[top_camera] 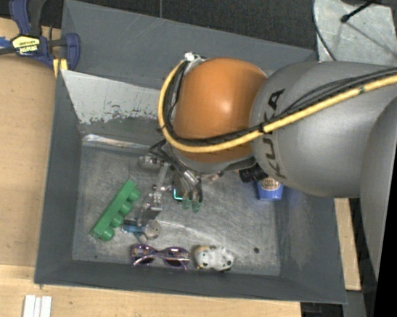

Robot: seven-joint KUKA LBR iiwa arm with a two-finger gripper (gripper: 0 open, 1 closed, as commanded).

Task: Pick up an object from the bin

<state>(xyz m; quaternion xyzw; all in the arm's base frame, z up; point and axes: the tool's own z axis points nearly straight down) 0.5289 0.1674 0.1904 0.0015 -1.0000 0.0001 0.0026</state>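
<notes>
Nearest the claw [178, 189], just down and to its left, lies a small blue piece [132, 227] with something silvery above it. Whether that silvery bit belongs to the piece or to the claw cannot be told. On the side of the blue piece away from the claw, close against it, lies a green plastic block [118, 211], long and flat, with a row of square teeth along one edge, set slantwise. Straight below the claw, close to the bin's near wall, rest purple sunglasses [160, 256] with dark shiny lenses. Just beside them, below and a little right of the claw, is a small rounded cream-and-grey toy [212, 258]. To the claw's right, half under the arm, sits a blue cylinder [269, 190]. The bin [61, 193] is dull grey metal with a scuffed floor and sloping walls. The smooth grey arm [327, 128] comes in from the right and ends in a glossy orange dome [217, 105] with a yellow cable [164, 102] looped round it. The dome hangs over the claw and hides much of it, so whether the claw is apart or together cannot be told. The claw points down over the middle of the floor.
</notes>
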